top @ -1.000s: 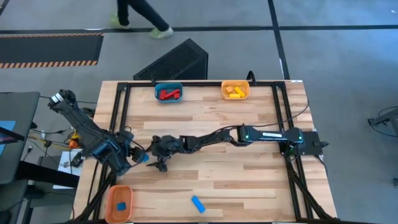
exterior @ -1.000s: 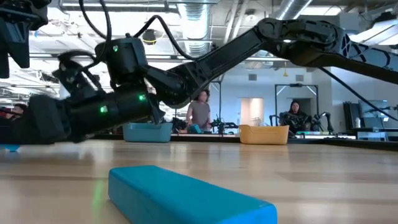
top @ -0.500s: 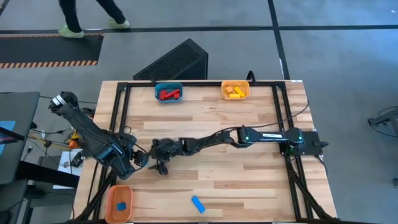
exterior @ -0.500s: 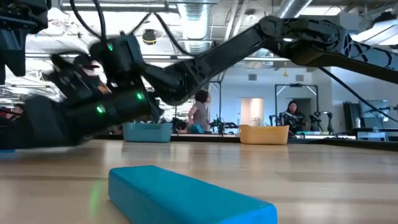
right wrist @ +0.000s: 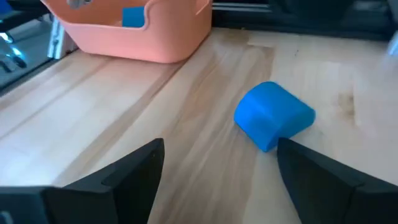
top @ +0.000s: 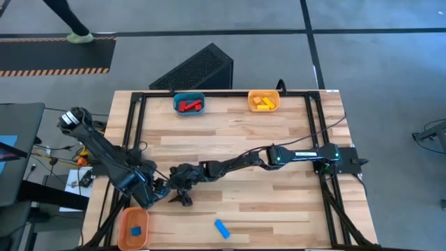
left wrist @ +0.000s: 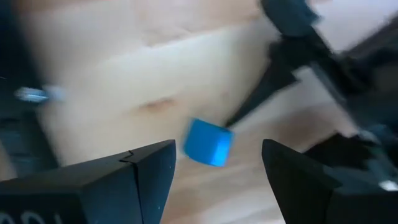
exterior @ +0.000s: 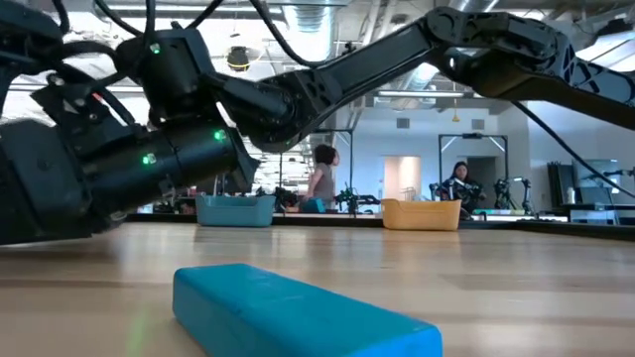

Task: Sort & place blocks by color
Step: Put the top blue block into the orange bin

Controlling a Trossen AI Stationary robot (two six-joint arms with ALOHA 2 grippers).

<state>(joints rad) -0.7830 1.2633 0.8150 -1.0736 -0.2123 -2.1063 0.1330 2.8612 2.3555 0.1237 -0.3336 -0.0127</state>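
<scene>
Since a second ago your right gripper (top: pixel 182 197) has slid nearer the orange bin (top: pixel 132 226). Its jaws gape empty near a blue cube (right wrist: pixel 273 116) on the table. Your left gripper (left wrist: pixel 214 180) hovers open. A blue bar (top: pixel 221 228) lies diagonally nearby.

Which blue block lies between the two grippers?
The small blue cube, loose on the wood; the blue bar lies alone near the front edge, another sits in the pink bin.
</scene>
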